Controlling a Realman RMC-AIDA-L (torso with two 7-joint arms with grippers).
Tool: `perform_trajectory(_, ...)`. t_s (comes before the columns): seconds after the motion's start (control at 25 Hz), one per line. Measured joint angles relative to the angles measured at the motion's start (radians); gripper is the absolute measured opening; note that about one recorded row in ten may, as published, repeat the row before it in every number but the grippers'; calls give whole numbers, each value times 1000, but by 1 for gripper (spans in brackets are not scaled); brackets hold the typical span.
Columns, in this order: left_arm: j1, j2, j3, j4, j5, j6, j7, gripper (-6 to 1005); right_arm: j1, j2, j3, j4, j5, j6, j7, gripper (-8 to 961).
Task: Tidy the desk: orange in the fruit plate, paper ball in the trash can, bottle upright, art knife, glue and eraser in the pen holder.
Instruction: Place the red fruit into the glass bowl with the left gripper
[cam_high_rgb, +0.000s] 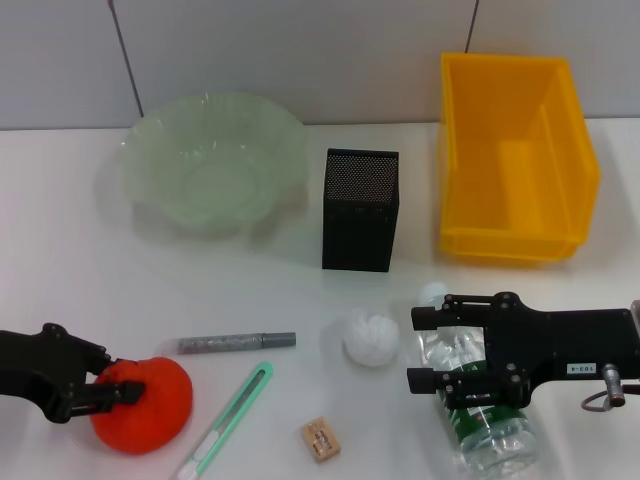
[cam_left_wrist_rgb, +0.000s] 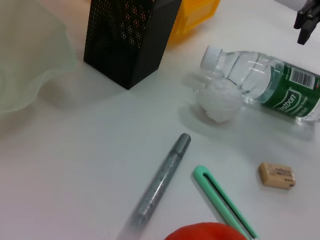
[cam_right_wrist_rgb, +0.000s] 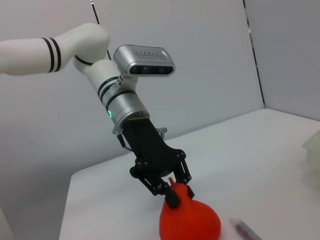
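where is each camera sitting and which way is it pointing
Head view: above the desk, looking forward and down; both arms show, left tool at the orange, right tool over the lying bottle.
Left wrist view: low by the orange, facing the pen holder and bottle; none of its own tool shows.
Right wrist view: looks across at the left arm; no own fingers.
All three share the orange.

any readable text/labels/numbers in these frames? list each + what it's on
"...stbon": white letters on the green label of the bottle, left wrist view; the start of the word is cut off by the curve.
Barcode on the same label: digits too small to read.
Eraser: dark print on its top, too blurred to read.
White sticker on the right gripper body, head view: characters too small to read.
Nothing else legible.
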Motion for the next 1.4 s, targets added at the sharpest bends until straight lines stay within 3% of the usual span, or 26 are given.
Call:
perform_trajectory(0.12, -9, 2, -18, 0, -4, 24, -5, 321, 1, 0, 0, 0, 0, 0, 0, 758)
perform_trajectory(0.28, -50, 4, -134, -16, -55, 131, 6, 238, 2, 1, 0, 0, 0, 0, -4, 758)
perform_trajectory(0.4, -71, 6, -174, -34, -104, 163, 9, 197, 9, 3, 0, -3, 0, 6, -7, 758)
perform_trajectory(0.48, -90, 6, -206, -74, -231, 134, 13, 183, 12, 6, -1, -4, 0, 10, -8, 758)
perform_trajectory(0.64, -108, -6, -209, -153, -367, -25, 19, 160, 16, 10, -5, -4, 0, 11, -8, 758)
perform_trajectory(0.84, -137, -62, -210, -213, -424, -340, 97, 152, 17, 16, -2, -3, 0, 11, -9, 758)
perform_trajectory(0.88, -137, -62, -210, -213, -424, -340, 97, 151, 17, 17, -2, -3, 0, 11, -10, 758)
perform_trajectory(0.96, -161, -97, -203, -257, -497, -518, 190, 147, 17, 19, -2, -2, 0, 11, -10, 757)
perform_trajectory(1.24, -237, -104, -196, -436, -670, -752, 420, 139, 20, 21, 0, -5, 0, 12, -11, 757)
perform_trajectory(1.4, -256, -106, -196, -505, -778, -816, 544, 136, 16, 22, 0, -5, 2, 12, -11, 757)
